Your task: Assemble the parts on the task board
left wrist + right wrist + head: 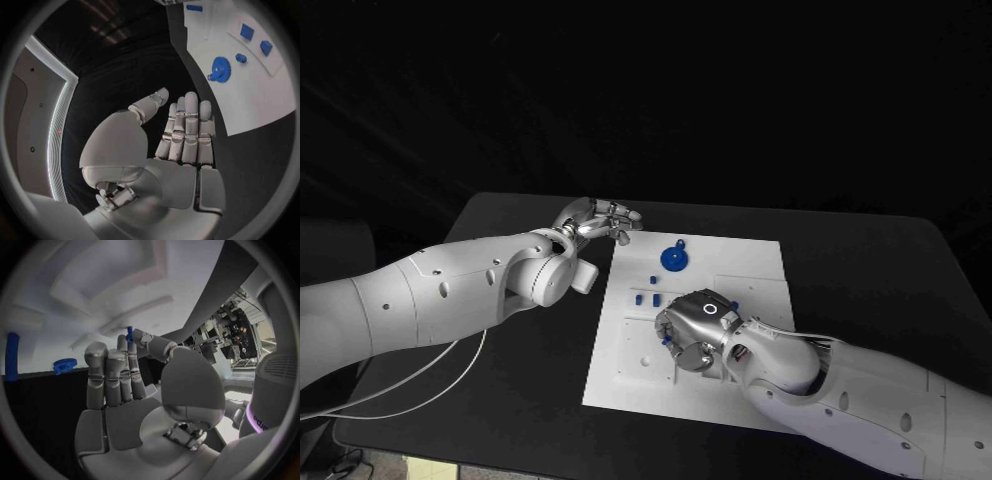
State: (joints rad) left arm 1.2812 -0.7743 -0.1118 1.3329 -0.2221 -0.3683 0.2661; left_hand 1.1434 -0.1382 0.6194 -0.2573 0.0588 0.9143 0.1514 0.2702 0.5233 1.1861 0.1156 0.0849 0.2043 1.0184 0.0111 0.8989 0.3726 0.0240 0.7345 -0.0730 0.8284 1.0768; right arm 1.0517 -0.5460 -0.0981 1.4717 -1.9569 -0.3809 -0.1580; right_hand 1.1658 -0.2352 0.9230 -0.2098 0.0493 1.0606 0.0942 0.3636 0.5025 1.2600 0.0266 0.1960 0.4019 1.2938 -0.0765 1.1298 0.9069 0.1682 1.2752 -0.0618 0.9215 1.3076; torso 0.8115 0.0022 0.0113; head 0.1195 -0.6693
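Pinching a small blue part (129, 333) in right hand (697, 330) low over task board (747, 262), left hand (599, 221) idle, spread beside it; could slip or jam if misaligned.

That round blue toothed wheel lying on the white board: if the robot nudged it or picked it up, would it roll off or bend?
The blue gear lies flat on the task board, so a nudge would probably slide it rather than roll it. It looks like rigid moulded plastic, so likely stiff and light. Its teeth may give fingers some purchase, though lying so flat it could be awkward to lift.
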